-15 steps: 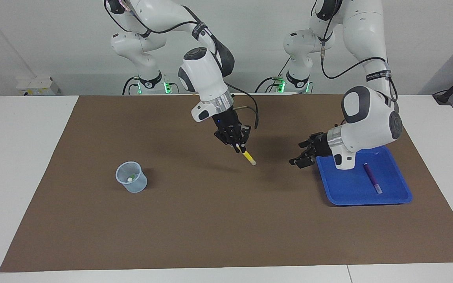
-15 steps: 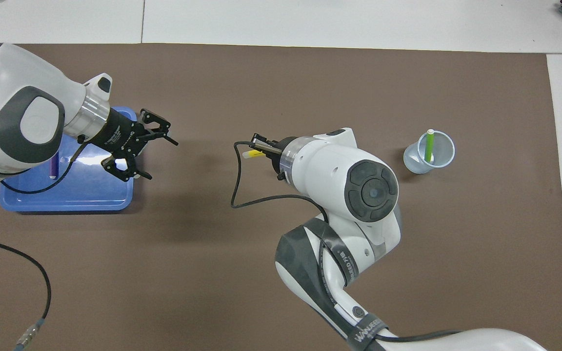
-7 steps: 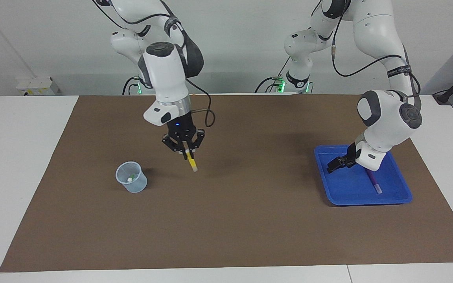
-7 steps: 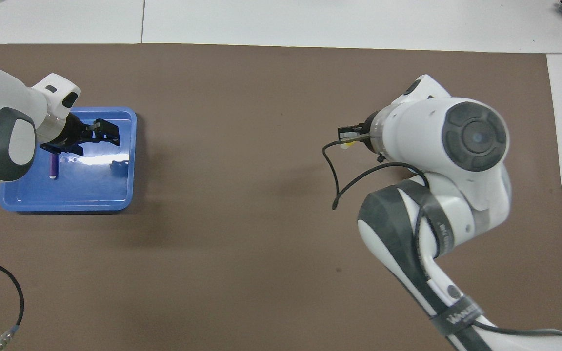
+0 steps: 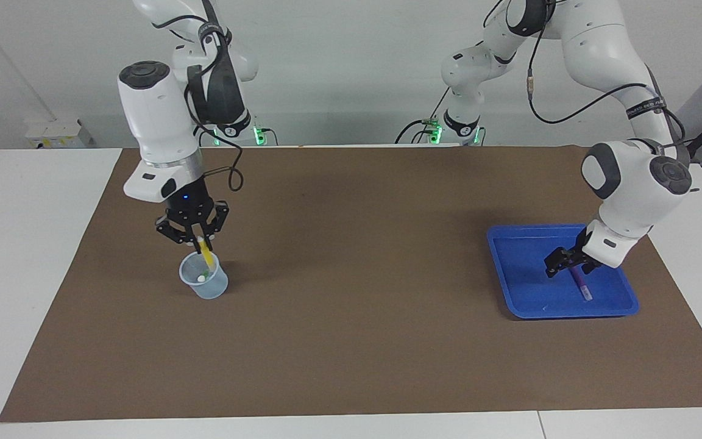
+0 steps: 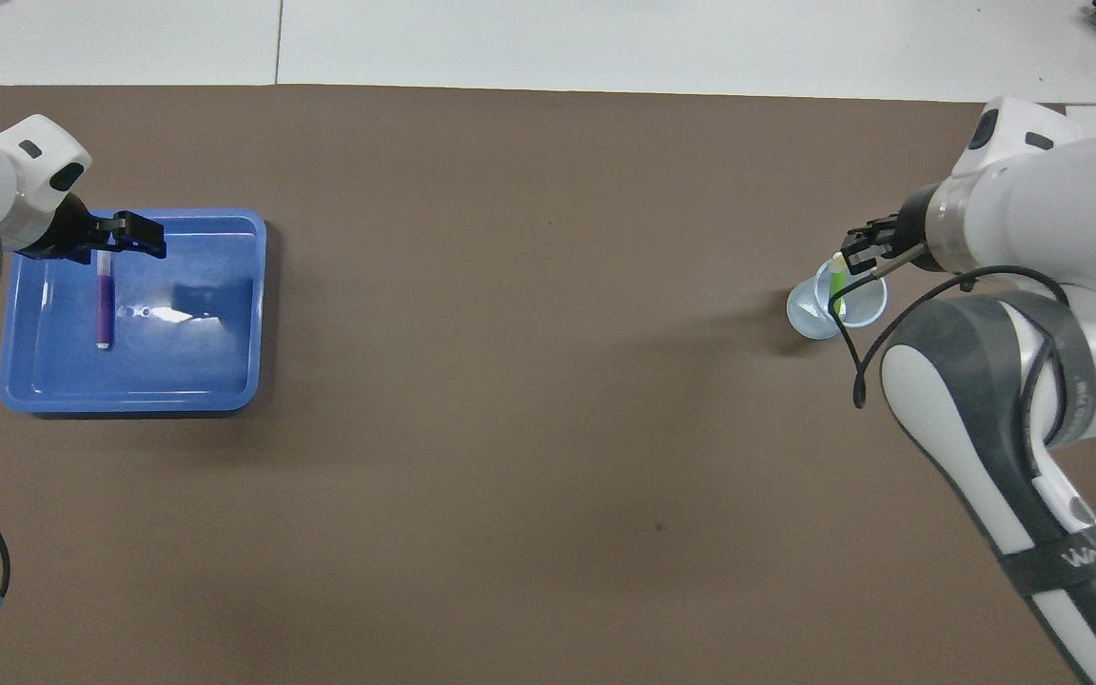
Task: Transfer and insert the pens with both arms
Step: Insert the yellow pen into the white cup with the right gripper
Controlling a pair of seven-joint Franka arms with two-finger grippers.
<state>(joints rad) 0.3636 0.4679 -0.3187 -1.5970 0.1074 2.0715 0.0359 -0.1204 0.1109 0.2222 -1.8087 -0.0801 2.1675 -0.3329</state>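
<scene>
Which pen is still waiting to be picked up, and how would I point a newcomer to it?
Find the blue tray at the left arm's end of the brown mat. The purple pen lies flat in it, under the open left gripper. It is the only pen not at the cup.

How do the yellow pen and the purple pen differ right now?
The yellow pen hangs nearly upright in the shut right gripper over the cup; the purple pen lies flat in the blue tray. The yellow pen is gripped; the purple pen is not yet gripped, with the open left gripper just above it. Both are slim markers.
</scene>
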